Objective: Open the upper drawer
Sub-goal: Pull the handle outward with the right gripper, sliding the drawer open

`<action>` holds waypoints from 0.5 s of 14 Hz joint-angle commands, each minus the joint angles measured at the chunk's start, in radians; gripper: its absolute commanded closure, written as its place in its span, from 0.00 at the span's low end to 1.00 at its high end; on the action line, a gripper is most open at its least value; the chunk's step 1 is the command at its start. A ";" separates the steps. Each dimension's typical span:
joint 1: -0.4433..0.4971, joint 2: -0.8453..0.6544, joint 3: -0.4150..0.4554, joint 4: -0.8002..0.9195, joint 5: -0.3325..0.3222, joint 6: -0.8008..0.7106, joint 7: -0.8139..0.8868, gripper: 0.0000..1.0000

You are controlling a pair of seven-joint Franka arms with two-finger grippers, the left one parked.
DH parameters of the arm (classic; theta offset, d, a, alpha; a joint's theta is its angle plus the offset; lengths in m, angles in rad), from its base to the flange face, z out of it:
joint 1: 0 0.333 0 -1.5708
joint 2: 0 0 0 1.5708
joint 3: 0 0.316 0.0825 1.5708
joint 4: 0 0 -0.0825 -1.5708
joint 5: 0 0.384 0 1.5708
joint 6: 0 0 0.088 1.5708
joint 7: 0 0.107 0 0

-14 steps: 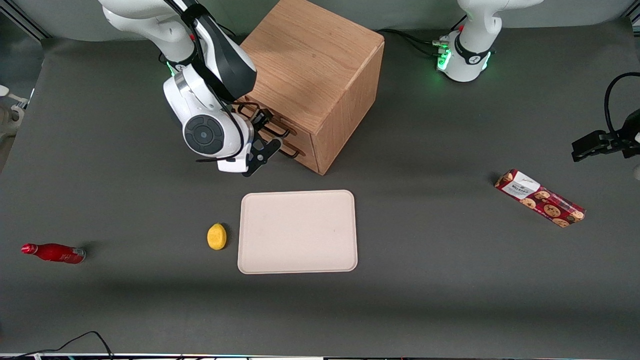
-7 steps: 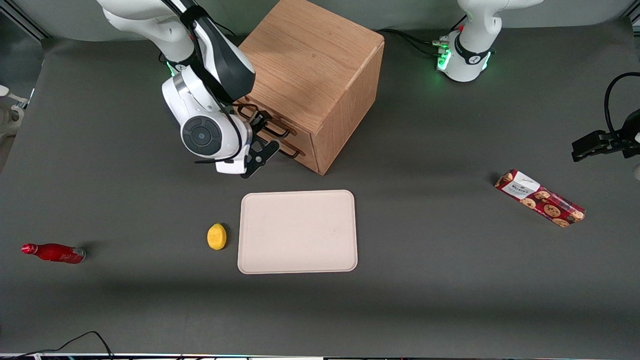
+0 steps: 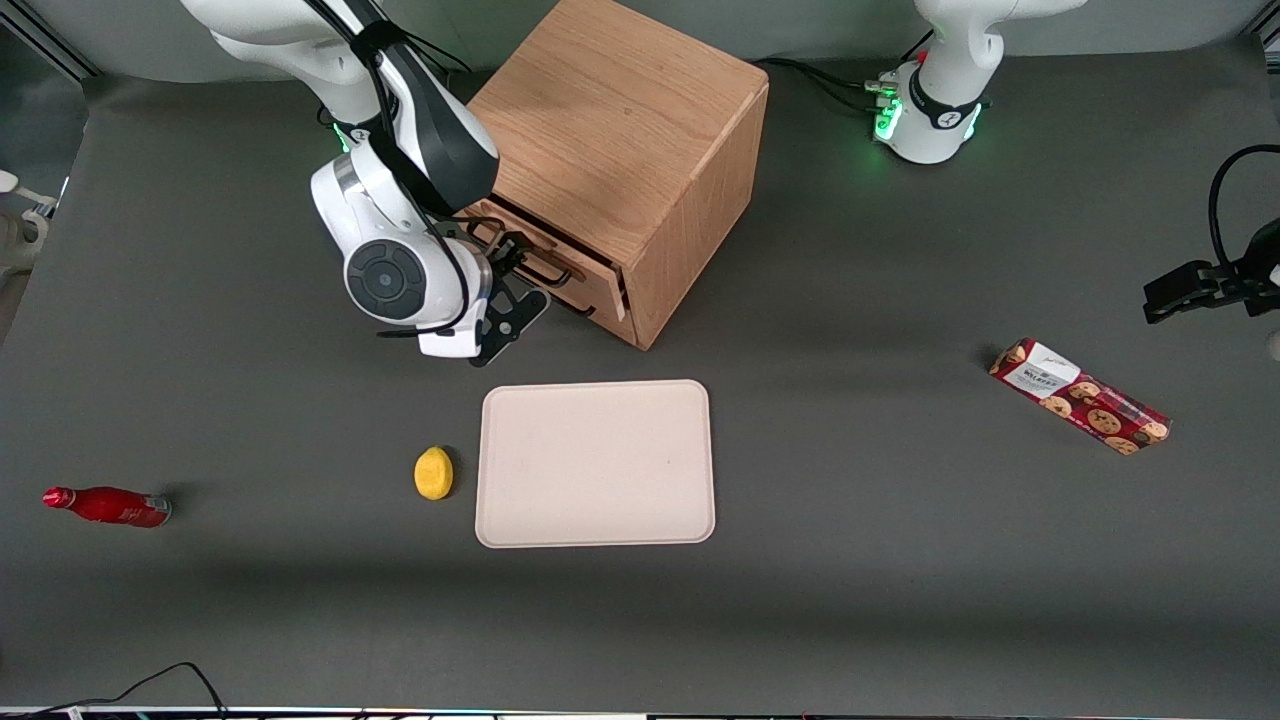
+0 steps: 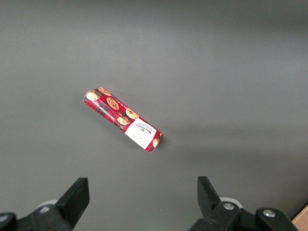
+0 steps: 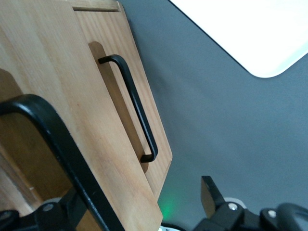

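Note:
The oak cabinet [image 3: 620, 110] stands at the back of the table with its two drawers facing the working arm's end. The upper drawer [image 3: 590, 272] is pulled out a little, and a dark gap shows under the cabinet top. My right gripper [image 3: 515, 272] is in front of it, open, with the upper drawer's dark bar handle [image 5: 53, 134] running between its fingers, close against one of them. In the right wrist view the upper drawer front [image 5: 62, 96] overlaps the lower drawer's front, whose handle [image 5: 137, 115] is free. One fingertip [image 5: 211, 195] shows beside the wood.
A beige tray [image 3: 595, 462] lies nearer the camera than the cabinet, with a yellow lemon [image 3: 433, 472] beside it. A red bottle [image 3: 108, 506] lies toward the working arm's end. A cookie box [image 3: 1080, 396] lies toward the parked arm's end.
My gripper has drawn back from the cabinet toward the working arm's end, and the upper drawer has slid out a little with it.

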 commanded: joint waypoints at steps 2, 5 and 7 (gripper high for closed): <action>-0.016 0.008 0.003 0.011 -0.016 0.024 -0.055 0.00; -0.028 0.026 0.003 0.032 -0.022 0.030 -0.061 0.00; -0.033 0.040 0.003 0.049 -0.030 0.033 -0.067 0.00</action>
